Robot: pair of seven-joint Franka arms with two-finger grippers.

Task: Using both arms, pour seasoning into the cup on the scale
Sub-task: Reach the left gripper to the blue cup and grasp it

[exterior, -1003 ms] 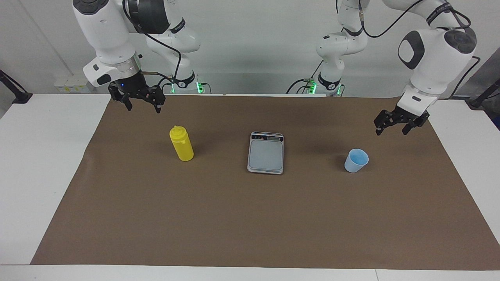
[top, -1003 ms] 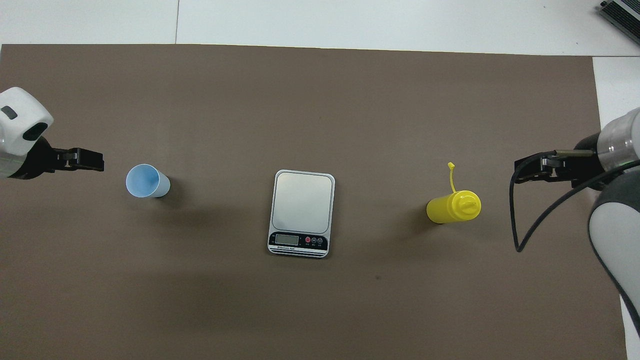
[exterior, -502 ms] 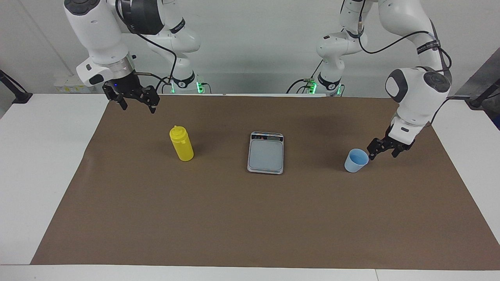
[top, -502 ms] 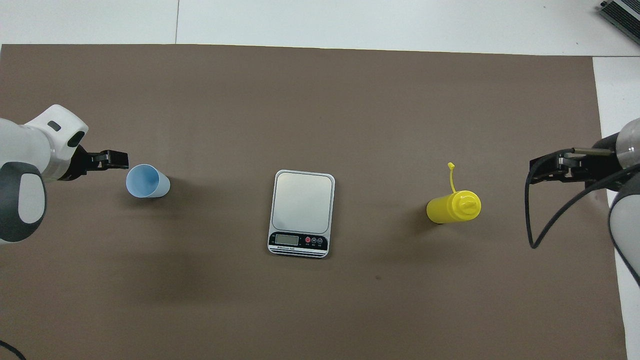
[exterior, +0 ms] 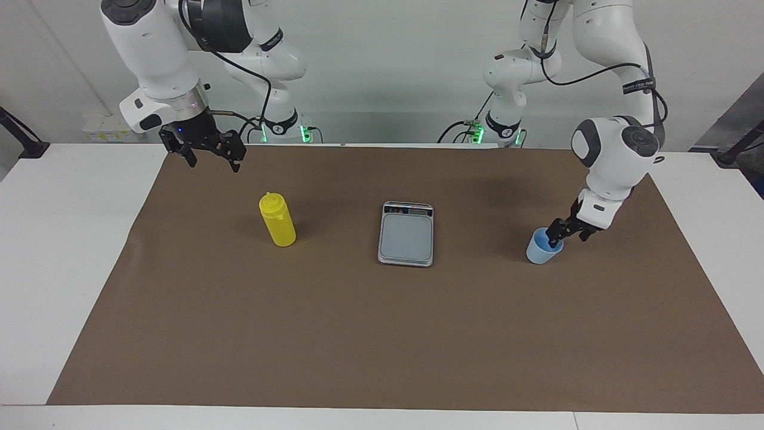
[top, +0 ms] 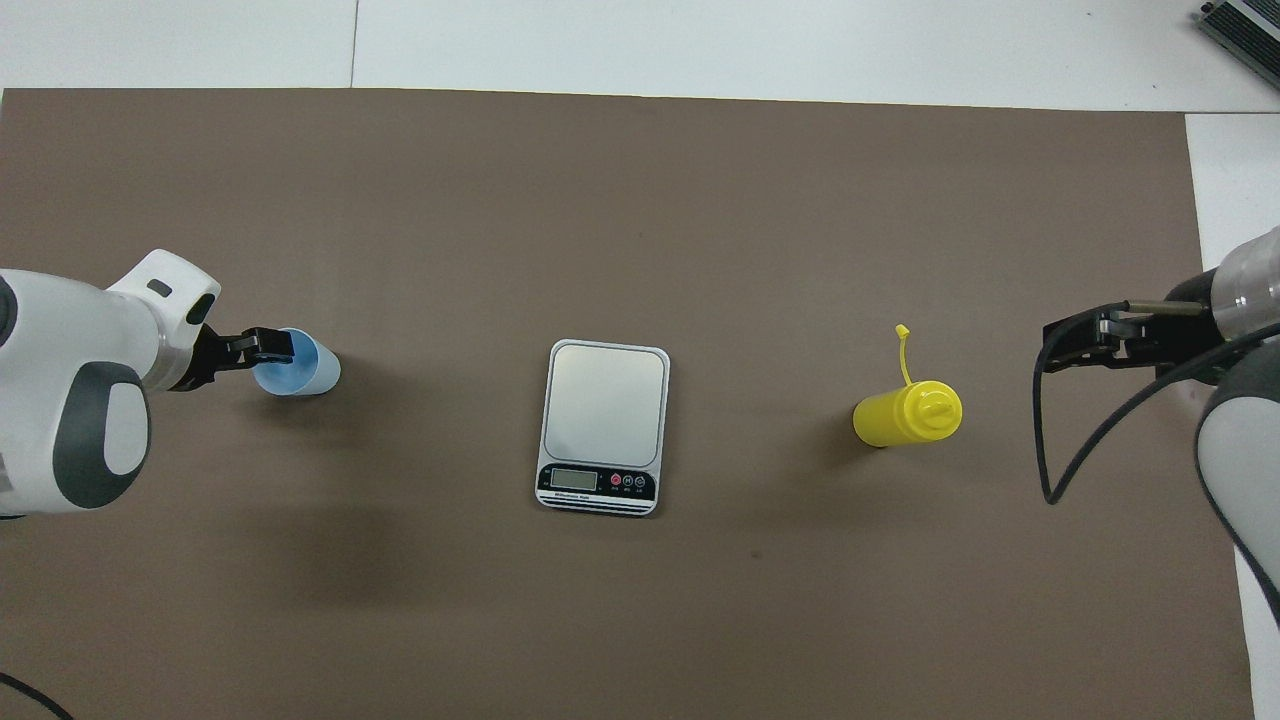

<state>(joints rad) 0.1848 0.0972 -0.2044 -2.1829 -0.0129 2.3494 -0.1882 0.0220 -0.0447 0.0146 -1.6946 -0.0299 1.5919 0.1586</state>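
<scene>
1. The cup (top: 310, 368) stands upright on the brown mat (exterior: 382, 334), mouth up. Reading the overhead view as a clock face with twelve pointing away from the robots, the cup is at nine o'clock from the scale (top: 605, 420) and well apart from it, toward the left arm's end of the table.
2. The left gripper (exterior: 568, 237) is down at the cup's rim, on its nine o'clock side. Its fingers are spread. One fingertip (exterior: 554, 240) shows over the cup's mouth, the other just outside the wall. Whether either touches the cup I cannot tell; the cup is not lifted.
3. The scale lies flat in the middle of the mat. Its display strip is on the six o'clock edge, the one nearer to the robots, and nothing rests on its plate.
4. The yellow bottle (top: 908, 414) stands upright at three o'clock from the scale and well apart from it. Its cap is on, and a thin yellow tab sticks out at twelve o'clock.
5. The right gripper (exterior: 212, 162) waits in the air with its fingers spread and nothing between them. It is over the mat at about three o'clock from the bottle, clear of it.
6. The mat covers most of the white table (exterior: 59, 239).
</scene>
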